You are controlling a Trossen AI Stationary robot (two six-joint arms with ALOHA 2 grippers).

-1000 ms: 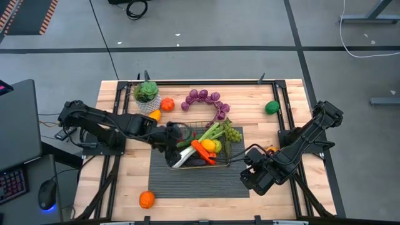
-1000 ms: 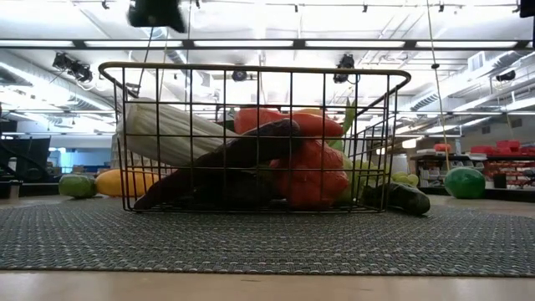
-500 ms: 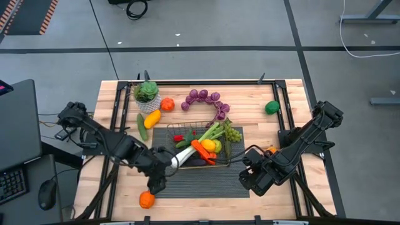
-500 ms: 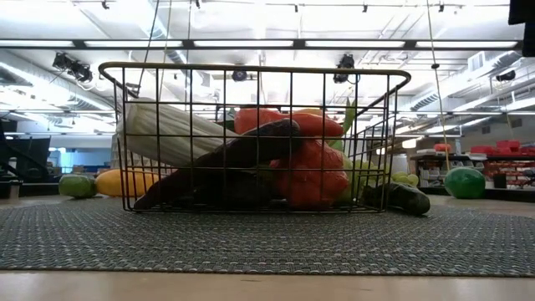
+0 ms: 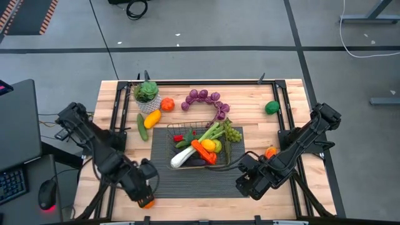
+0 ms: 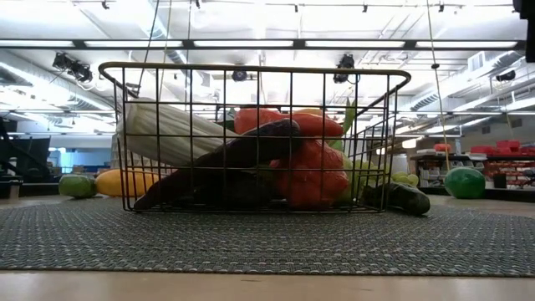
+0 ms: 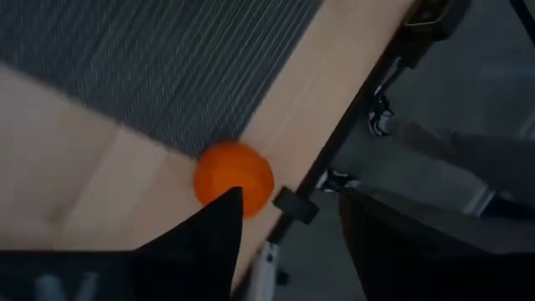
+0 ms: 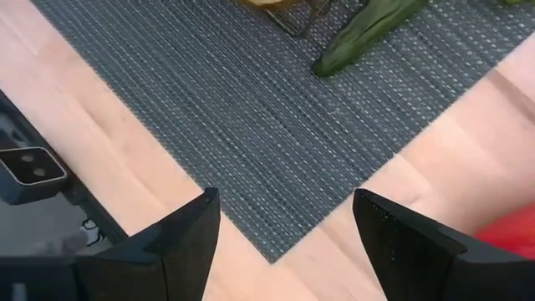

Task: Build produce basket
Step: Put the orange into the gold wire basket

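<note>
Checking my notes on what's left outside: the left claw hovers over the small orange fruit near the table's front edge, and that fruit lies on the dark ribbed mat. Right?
Not quite. The left claw does hover over the small orange fruit, but the fruit lies on bare wood just off the dark ribbed mat, as the left wrist view shows.

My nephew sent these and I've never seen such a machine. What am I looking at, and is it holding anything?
Two robot arms work at a wooden table. One picture looks straight down, one looks level across the tabletop, and two come from cameras on the wrists. A wire basket of toy produce stands on a dark mat. The left tool hangs open over an orange at the table's edge. The right tool waits open above the mat's corner. Neither holds anything.
</note>
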